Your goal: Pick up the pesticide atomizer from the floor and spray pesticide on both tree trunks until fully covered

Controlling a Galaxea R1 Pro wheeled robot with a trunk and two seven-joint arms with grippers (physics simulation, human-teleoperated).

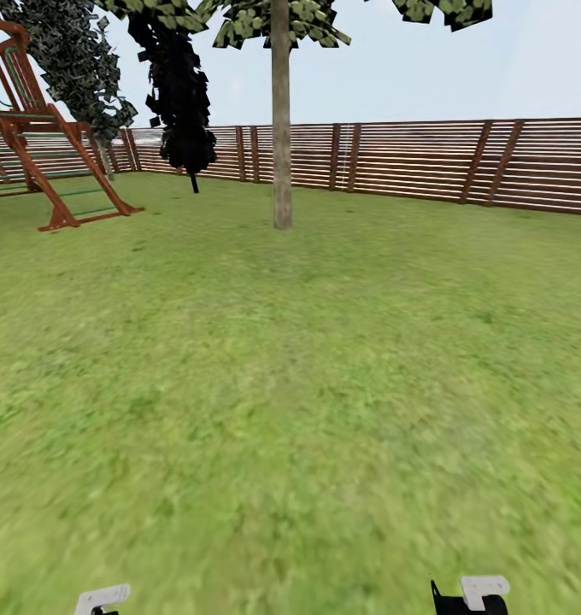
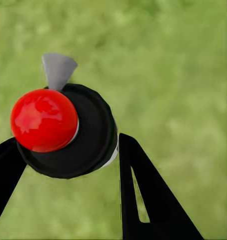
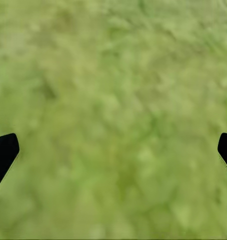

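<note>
Clamped between the two black fingers of my left gripper point(image 2: 68, 165) sits the atomizer point(image 2: 63, 131), its red cap toward the wrist camera and its grey nozzle pointing out over the grass point(image 2: 183, 60), carried so I can aim it once I get close. No label or writing shows on it. My right gripper point(image 3: 113, 150) hangs spread wide and empty over the lawn. Well ahead stands a grey-tan tree trunk point(image 1: 281, 128) before the slatted fence point(image 1: 461, 162), with a red play frame point(image 1: 43, 145) off to the left.

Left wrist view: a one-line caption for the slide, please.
Left tool holding the red-topped pesticide atomizer between its fingers, above blurred grass.
</note>
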